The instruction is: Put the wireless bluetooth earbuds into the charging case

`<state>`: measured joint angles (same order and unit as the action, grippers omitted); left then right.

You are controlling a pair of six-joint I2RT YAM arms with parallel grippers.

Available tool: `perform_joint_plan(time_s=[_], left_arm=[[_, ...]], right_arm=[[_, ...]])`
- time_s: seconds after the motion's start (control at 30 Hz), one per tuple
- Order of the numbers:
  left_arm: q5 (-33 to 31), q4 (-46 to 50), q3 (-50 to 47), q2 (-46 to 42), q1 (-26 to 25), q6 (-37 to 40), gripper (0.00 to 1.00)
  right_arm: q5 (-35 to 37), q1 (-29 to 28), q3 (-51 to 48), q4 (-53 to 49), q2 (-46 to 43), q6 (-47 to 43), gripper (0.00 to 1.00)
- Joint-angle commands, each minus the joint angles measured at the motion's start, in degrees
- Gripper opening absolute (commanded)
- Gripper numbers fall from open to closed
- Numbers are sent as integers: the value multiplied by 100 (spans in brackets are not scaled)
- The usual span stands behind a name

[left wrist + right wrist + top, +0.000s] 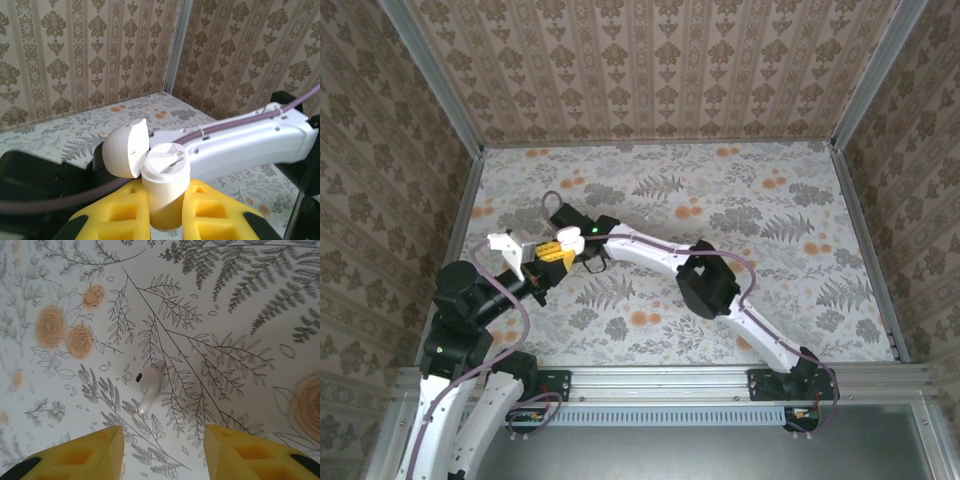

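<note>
The charging case [165, 175] is a glossy white pebble standing upright, its hinged lid [125, 150] swung open to the left. My left gripper [165, 202] is shut on the case body, one yellow finger [120, 210] on each side. The case's top face shows its moulded sockets; I cannot tell whether an earbud sits in them. A white earbud [147, 385] lies on the floral table, stem pointing toward me. My right gripper [162, 440] hangs open above it, yellow fingertips [95, 450] wide apart, touching nothing. In the top view the left gripper [552, 251] is at the table's left.
The right arm's white link [240, 135] and purple cable cross just behind the held case. The right arm [710, 285] reaches across the middle of the table [770, 200] toward the left arm. Patterned walls [650, 60] close in the table on three sides.
</note>
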<state>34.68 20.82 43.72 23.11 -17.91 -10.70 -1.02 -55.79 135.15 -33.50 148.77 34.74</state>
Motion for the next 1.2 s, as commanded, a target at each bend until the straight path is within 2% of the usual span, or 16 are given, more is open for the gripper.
perform_joint_plan(time_s=[0.0, 0.37, 0.6, 0.83, 1.0, 1.17], left_arm=[[-14, -51, 145, -84, 44, -86, 0], [30, -164, 51, -87, 42, -195, 0], [39, -206, -37, -81, 38, -205, 0], [13, -204, -40, -71, 42, -180, 0], [19, -233, -84, -71, 43, -204, 0], [30, -300, -161, -69, 42, -243, 0]], right_arm=[[771, -87, 548, -340, 307, -115, 49], [1111, -213, 1239, 21, 1021, -353, 49], [1216, -300, 1277, 218, 1180, -571, 49], [1148, -318, 1218, -272, 1064, -747, 34], [1026, -242, 398, -306, 512, -736, 24], [947, -65, -1116, 122, -424, -662, 19]])
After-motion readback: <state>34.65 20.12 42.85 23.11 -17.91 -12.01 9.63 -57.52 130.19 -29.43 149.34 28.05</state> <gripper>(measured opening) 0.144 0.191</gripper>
